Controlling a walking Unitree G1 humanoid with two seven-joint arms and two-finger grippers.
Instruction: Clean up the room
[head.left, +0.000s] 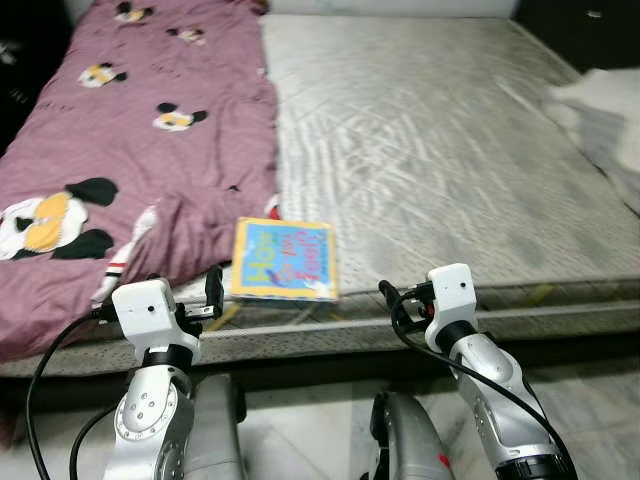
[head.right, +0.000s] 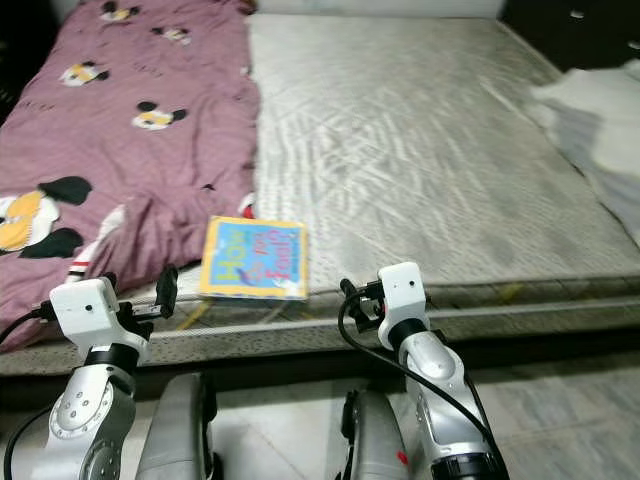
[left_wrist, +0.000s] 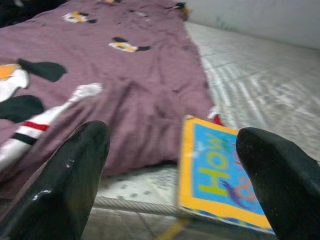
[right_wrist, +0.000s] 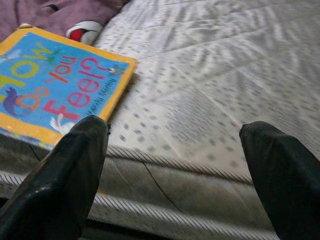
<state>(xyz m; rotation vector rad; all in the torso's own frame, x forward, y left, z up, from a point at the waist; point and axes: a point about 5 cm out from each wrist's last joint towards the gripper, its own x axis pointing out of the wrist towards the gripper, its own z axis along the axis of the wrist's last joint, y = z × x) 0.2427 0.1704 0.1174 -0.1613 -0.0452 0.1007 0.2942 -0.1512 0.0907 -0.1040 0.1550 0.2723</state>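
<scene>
A purple blanket (head.left: 130, 150) with cartoon mice covers the left side of the bed (head.left: 440, 150), and a bright picture book (head.left: 285, 260) lies flat on the bare mattress just beside the blanket, close to the front edge. The left end effector (head.left: 210, 290) hangs near the bed edge just left of the book, its two black fingers (left_wrist: 70, 180) wide apart and holding nothing. The right end effector (head.left: 395, 300) hangs to the right of the book, its fingers (right_wrist: 75, 175) wide apart and empty too.
</scene>
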